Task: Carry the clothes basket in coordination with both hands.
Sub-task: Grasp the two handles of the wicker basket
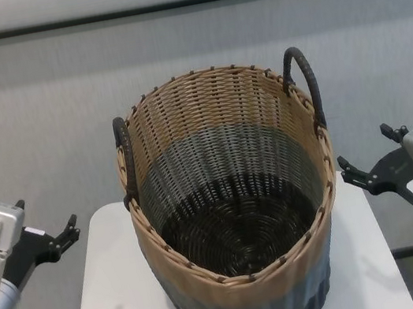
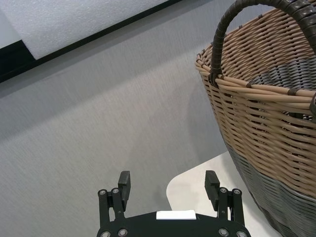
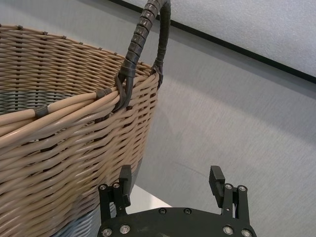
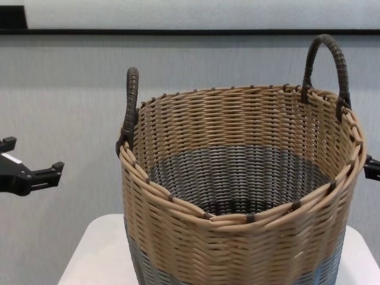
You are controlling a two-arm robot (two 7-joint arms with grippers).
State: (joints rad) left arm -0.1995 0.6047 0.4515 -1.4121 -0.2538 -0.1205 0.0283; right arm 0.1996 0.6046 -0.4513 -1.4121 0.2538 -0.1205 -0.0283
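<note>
Head high, chest low; shared basket

Bright, even indoor light, sharp focus throughout, with faint soft shadows on the white table.

One large round wicker basket with two dark arched handles is standing on one white worktop; two black tools are flanking it, the left tool and the right tool.
</note>
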